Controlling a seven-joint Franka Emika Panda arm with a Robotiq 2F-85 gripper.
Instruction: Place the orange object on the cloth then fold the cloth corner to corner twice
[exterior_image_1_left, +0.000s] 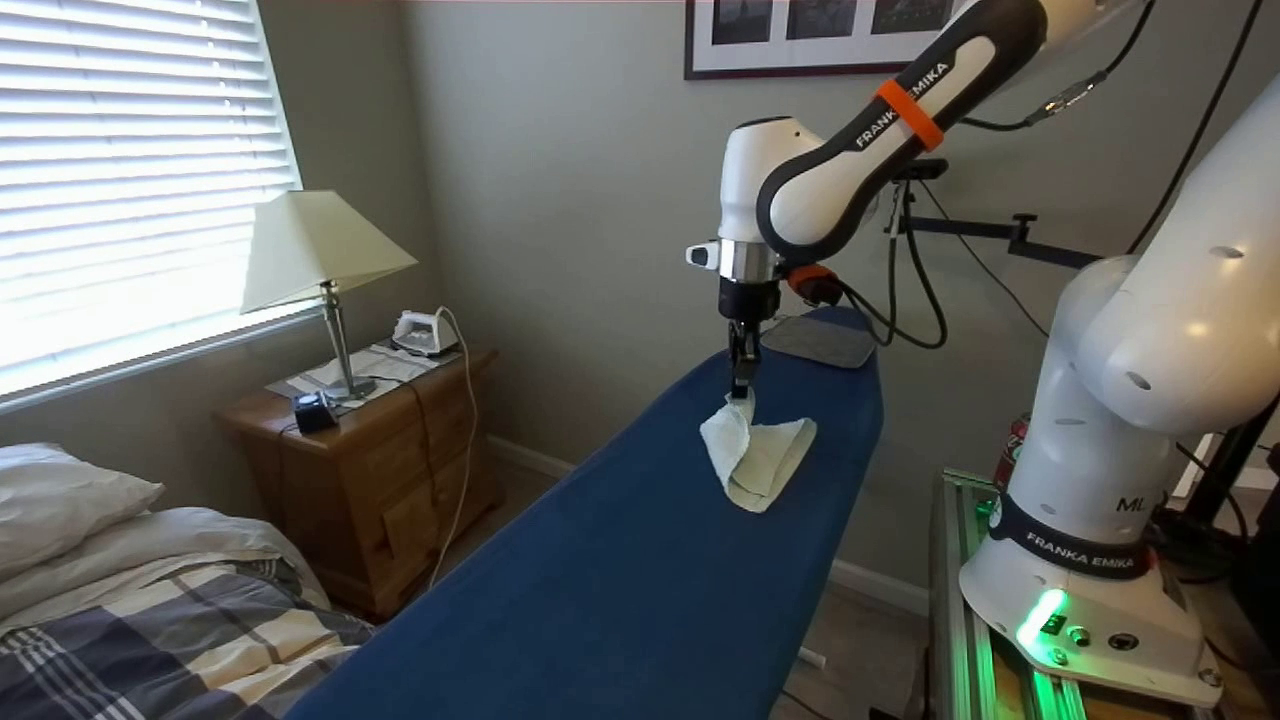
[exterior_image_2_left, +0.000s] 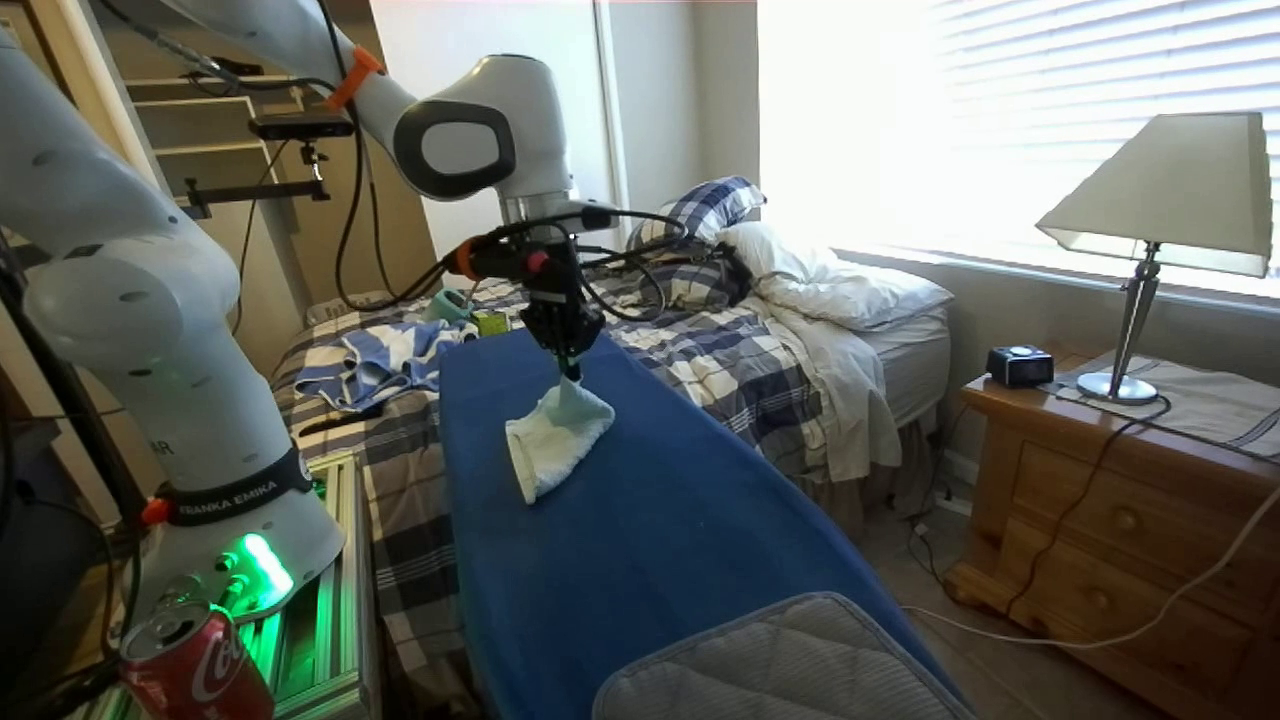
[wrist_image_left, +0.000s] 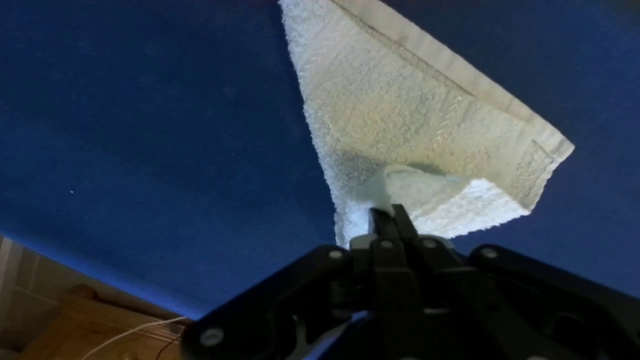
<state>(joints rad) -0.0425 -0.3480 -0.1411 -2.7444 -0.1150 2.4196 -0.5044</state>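
The claw (wrist_image_left: 388, 211) pointed down with its two fingers drawn together, clamped on a pinch of the cloth (wrist_image_left: 395, 117), which sat on the blue ironing board (exterior_image_1_left: 600, 600). At the fingertips the cloth rose to a small peak, and the rest of it spread over the board's cover. It was off-white terry with a nubby looped pile that showed plainly in the wrist view, tinged a warm yellow across the middle and turning a cool, bluish white close to the fingers. A smooth, flat hem ran along one long edge with a darker line beside it, short chevron-like marks showed in the pile, and the side edges were fuzzy. Near the grip a flap curled over on itself, brighter than the part it shaded. In an exterior view the cloth made a crooked V, two panels meeting at a rounded bend; how many layers lay there could not be told. Farther along the board, apart from the cloth, lay a grey pad (exterior_image_2_left: 780, 660). Beyond the board stood a wooden nightstand (exterior_image_1_left: 405, 490) bearing a lamp (exterior_image_1_left: 320, 245), and a bed (exterior_image_2_left: 910, 365) with plaid bedding (exterior_image_2_left: 725, 375).
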